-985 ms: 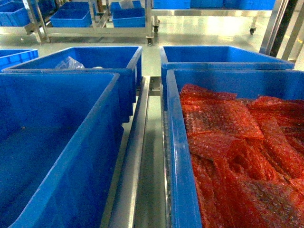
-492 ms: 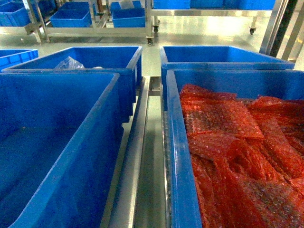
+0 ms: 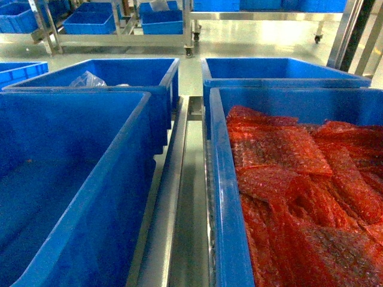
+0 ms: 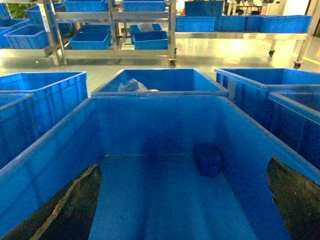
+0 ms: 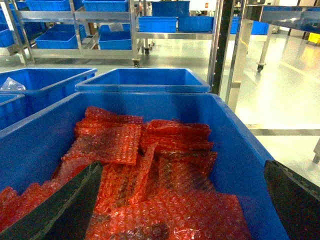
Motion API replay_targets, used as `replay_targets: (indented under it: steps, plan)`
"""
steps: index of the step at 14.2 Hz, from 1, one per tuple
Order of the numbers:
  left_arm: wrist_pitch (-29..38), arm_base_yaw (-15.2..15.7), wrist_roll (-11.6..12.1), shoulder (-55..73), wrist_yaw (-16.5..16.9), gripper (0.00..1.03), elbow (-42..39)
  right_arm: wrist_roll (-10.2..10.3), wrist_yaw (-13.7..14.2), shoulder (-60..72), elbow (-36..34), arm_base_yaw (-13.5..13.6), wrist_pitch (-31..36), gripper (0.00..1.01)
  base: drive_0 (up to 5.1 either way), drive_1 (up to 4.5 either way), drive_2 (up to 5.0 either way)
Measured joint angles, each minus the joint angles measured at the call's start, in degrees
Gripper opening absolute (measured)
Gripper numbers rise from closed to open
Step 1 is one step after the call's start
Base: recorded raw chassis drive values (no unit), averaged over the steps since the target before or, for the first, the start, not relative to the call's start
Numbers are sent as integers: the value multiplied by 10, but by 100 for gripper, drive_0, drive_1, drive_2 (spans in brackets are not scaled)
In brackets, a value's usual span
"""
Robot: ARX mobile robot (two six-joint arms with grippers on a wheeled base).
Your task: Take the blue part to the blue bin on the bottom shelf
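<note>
The blue part (image 4: pixel 207 159) is a small dark-blue block lying on the floor of a large blue bin (image 4: pixel 150 102), near its far right corner. My left gripper (image 4: pixel 184 210) hangs open over this bin's near end, its dark fingers (image 4: pixel 70 205) wide apart, well short of the part and holding nothing. My right gripper (image 5: pixel 182 205) is open over the neighbouring blue bin (image 5: pixel 245 150), which is filled with red bubble wrap (image 5: pixel 150 170). Neither gripper shows in the head view. A steel shelf rail (image 3: pixel 179 179) runs between the two bins; whether it belongs to the bottom shelf I cannot tell.
Two more blue bins (image 3: pixel 119 72) (image 3: pixel 281 69) stand behind the near ones, the left one with clear plastic (image 3: pixel 88 79) in it. Steel racks with blue bins (image 3: pixel 90 23) line the far side of the floor. A steel post (image 5: pixel 222 45) rises at the right.
</note>
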Motion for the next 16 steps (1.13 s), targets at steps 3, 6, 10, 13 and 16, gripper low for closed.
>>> replay_targets:
  steps: [3, 6, 10, 13, 16]
  plan:
    - [0, 0, 0, 0, 0, 98, 0, 0, 0, 0, 0, 0, 0, 98, 0, 0, 0]
    - [0, 0, 0, 0, 0, 98, 0, 0, 0, 0, 0, 0, 0, 98, 0, 0, 0]
    - [0, 0, 0, 0, 0, 98, 0, 0, 0, 0, 0, 0, 0, 98, 0, 0, 0]
    - [0, 0, 0, 0, 0, 98, 0, 0, 0, 0, 0, 0, 0, 98, 0, 0, 0]
    - [0, 0, 0, 0, 0, 98, 0, 0, 0, 0, 0, 0, 0, 98, 0, 0, 0]
